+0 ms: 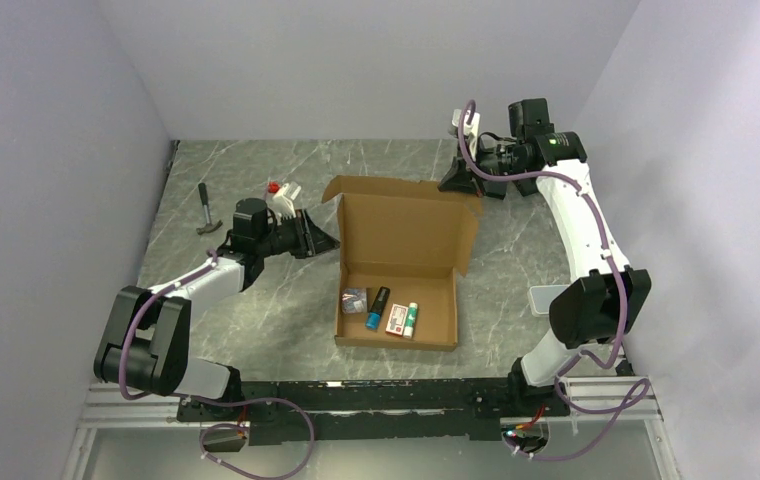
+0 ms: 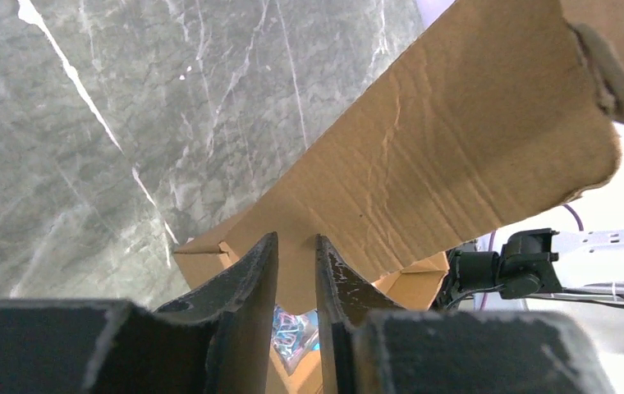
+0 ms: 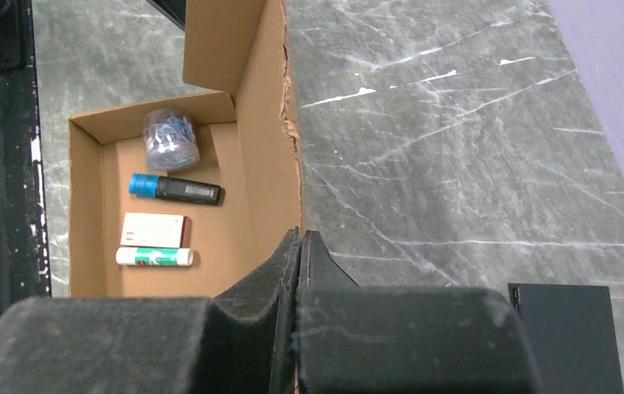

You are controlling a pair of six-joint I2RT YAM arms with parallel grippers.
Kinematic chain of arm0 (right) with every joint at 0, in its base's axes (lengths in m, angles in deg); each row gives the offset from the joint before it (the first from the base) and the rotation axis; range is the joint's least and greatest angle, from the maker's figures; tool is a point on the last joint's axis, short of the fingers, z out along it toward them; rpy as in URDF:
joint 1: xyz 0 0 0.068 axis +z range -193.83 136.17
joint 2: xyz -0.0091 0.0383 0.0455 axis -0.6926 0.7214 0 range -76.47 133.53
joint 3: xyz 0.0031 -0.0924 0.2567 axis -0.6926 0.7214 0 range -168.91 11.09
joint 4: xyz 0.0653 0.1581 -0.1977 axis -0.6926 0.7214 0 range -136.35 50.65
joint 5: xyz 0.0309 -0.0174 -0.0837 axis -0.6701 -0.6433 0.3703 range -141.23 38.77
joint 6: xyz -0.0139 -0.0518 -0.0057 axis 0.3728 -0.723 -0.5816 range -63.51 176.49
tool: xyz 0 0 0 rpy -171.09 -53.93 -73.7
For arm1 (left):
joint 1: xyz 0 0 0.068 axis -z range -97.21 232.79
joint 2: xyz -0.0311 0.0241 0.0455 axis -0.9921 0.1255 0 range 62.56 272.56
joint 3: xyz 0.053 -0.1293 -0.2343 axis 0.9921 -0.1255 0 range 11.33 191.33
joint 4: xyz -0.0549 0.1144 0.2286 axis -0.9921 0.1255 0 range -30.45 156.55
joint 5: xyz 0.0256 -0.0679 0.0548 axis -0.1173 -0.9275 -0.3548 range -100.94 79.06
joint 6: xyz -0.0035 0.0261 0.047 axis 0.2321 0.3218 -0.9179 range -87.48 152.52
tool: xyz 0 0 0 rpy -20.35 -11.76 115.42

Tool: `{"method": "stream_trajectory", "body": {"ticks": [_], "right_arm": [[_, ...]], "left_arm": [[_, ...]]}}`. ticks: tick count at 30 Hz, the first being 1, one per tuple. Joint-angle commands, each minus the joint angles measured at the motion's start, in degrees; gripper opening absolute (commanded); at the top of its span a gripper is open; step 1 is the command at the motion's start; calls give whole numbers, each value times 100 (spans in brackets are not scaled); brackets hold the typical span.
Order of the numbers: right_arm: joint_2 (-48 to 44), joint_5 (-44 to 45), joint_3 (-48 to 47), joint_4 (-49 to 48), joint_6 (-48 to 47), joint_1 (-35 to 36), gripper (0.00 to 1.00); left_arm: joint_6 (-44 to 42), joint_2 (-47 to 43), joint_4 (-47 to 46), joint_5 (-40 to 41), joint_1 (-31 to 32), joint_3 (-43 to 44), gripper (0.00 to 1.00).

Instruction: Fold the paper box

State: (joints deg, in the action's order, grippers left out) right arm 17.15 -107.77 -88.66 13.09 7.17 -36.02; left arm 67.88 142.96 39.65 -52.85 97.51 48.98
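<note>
Left wrist: left gripper [image 2: 296, 242] parted, right gripper [image 3: 300, 236] clenched — brown corrugated cardboard box [image 2: 424, 156] just ahead; uneven pushing could buckle its lid.

The box [image 1: 428, 293] sits mid-table with its lid [image 1: 406, 228] upright on the 12 o'clock side. Inside are a clip jar [image 1: 354, 299], marker [image 1: 377, 305], carton [image 1: 396, 319] and glue stick [image 1: 411, 320]. The left gripper [image 1: 329, 241] is at the lid's 9 o'clock edge, and the right gripper [image 1: 450, 183] is at its 1 o'clock corner. A hammer [image 1: 206, 211] lies at 10 o'clock.
</note>
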Motion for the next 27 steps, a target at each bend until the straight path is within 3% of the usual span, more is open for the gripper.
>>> {"method": "stream_trajectory", "body": {"ticks": [1, 27], "right_arm": [[-257, -82, 103, 94, -288, 120, 0], [-1188, 239, 1251, -113, -368, 440, 0]], "left_arm": [[-305, -21, 128, 48, 31, 280, 29], [3, -289, -81, 19, 128, -271, 33]]}}
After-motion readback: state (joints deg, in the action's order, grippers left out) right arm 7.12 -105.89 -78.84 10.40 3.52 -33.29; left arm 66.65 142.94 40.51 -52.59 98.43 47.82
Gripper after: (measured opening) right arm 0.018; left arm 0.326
